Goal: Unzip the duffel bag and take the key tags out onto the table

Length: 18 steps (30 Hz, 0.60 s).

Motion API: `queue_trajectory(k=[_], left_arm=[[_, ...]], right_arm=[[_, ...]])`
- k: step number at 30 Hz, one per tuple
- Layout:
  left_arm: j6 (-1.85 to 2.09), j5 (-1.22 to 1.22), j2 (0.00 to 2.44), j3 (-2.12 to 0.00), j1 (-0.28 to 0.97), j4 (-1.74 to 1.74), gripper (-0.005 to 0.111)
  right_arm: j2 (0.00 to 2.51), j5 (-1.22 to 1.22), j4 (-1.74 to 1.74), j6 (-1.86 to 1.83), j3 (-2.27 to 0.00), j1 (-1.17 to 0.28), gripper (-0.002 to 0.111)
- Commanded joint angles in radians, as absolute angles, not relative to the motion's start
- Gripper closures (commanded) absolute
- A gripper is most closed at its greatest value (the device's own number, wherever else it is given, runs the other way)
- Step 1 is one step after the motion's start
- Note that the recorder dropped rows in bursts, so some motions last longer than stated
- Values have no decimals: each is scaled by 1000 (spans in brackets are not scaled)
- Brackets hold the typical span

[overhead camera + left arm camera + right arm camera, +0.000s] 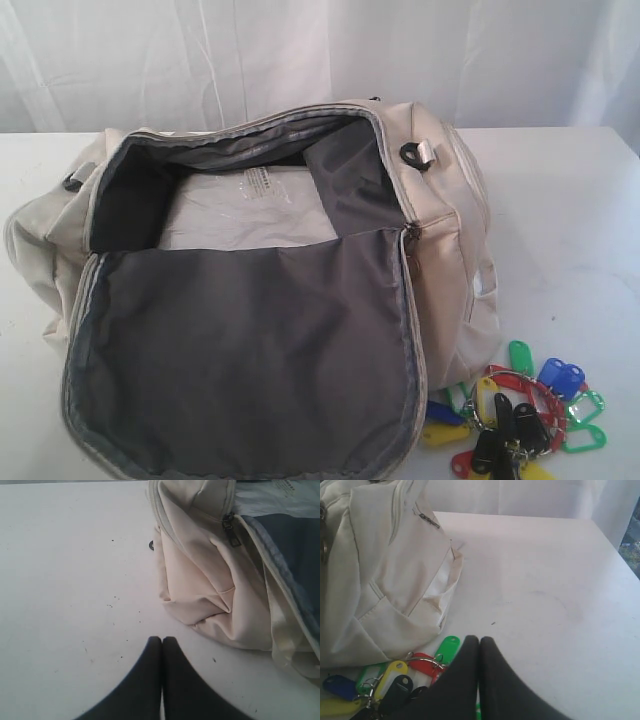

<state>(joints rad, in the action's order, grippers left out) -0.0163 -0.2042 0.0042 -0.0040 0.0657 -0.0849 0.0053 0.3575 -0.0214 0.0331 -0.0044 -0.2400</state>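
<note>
exterior, bag [450, 230]: unzipped, flap [240, 350] thrown forward, grey lining up; no tags visible inside.
exterior, tags [515, 410]: out on table [580, 200], bunched on silver metal ring, just beside bag's right end, low in the view's corner.
exterior, arms: not visible here.
left wrist, left gripper [161, 641]: jaws pressed together, nothing held, low over bare table, near bag's end but apart from it.
left wrist, risk: small; a sideways sweep toward the bag could catch loose fabric and drag the bag.
right wrist, right gripper [479, 640]: jaws closed tight, empty, above the table, short of the tag bunch and clear of it.
right wrist, risk: likely the main one; dipping low to the tags could hook the ring or a tag, drag the bunch along the table or push it under the bag.
task state: looks done, judging by tags lying outside the bag.
</note>
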Motion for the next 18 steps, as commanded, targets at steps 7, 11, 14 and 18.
queue_trajectory(k=[7, 11, 14, 18], left_arm=[[-23, -201, 0, 0, 62, -87, 107], [-23, -201, 0, 0, 62, -87, 107], [-23, -201, 0, 0, 58, -87, 107], [-23, -201, 0, 0, 55, -87, 107]], right_arm=[[0, 344, -26, 22, 0, -230, 108], [0, 344, -26, 22, 0, -230, 108], [0, 344, -26, 22, 0, -230, 108], [0, 344, -26, 22, 0, -230, 108]])
